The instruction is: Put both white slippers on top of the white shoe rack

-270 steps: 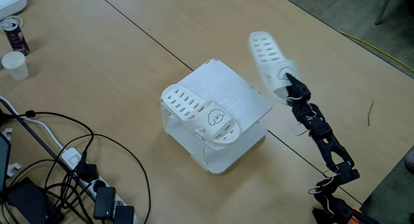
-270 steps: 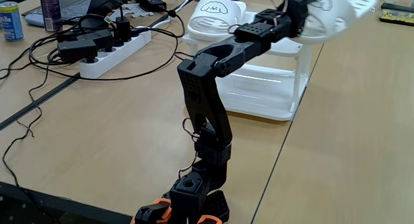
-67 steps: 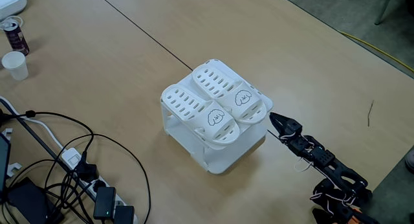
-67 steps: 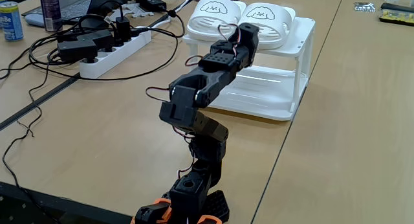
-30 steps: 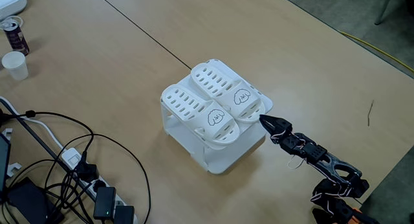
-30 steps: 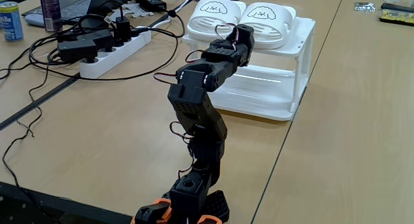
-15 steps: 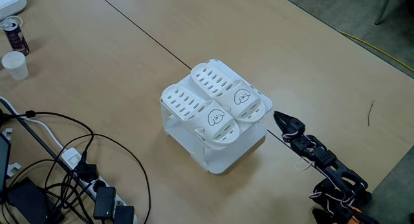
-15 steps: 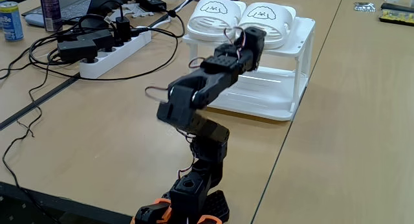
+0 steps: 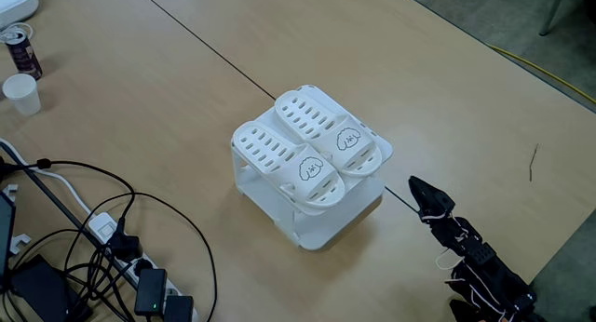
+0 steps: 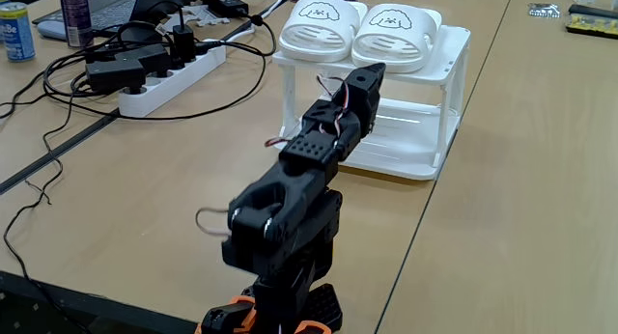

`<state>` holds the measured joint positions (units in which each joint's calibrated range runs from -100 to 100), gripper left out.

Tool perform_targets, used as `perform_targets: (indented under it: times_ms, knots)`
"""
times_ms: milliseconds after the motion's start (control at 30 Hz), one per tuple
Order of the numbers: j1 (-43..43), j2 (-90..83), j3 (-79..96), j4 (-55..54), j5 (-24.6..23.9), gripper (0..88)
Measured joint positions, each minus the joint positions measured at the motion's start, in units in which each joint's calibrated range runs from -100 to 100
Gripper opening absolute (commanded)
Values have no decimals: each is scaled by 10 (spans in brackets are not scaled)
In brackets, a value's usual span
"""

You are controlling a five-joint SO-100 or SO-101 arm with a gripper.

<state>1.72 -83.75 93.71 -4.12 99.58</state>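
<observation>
- The table [image 9: 391, 61] carries the rack [image 9: 319, 228], which sits mid-table with both slippers on top.
- Slippers [image 9: 284, 161] [image 9: 328, 132] lie side by side and touching, long axes parallel, puppy ends facing the arm.
- Pincer [image 9: 418, 191] is closed and empty, well above the table, its tip aimed at the rack, which lies ahead and left in this fixed view.
- Looks basically done to me.

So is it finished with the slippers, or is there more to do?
It looks finished: both white slippers lie side by side on top of the white shoe rack. The tool holds nothing and is held up beside the rack. Nothing appears left to place.
</observation>
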Motion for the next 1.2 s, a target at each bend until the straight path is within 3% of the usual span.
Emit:
perform_targets:
  times_ms: [367,600,867,1200]
  knots:
    - [-19,-141,56,-151,0,8]
    - [-25,-147,55,-336,0,8]
    - [-26,-155,55,-642,0,8]
    - [-26,-156,55,-872,0,8]
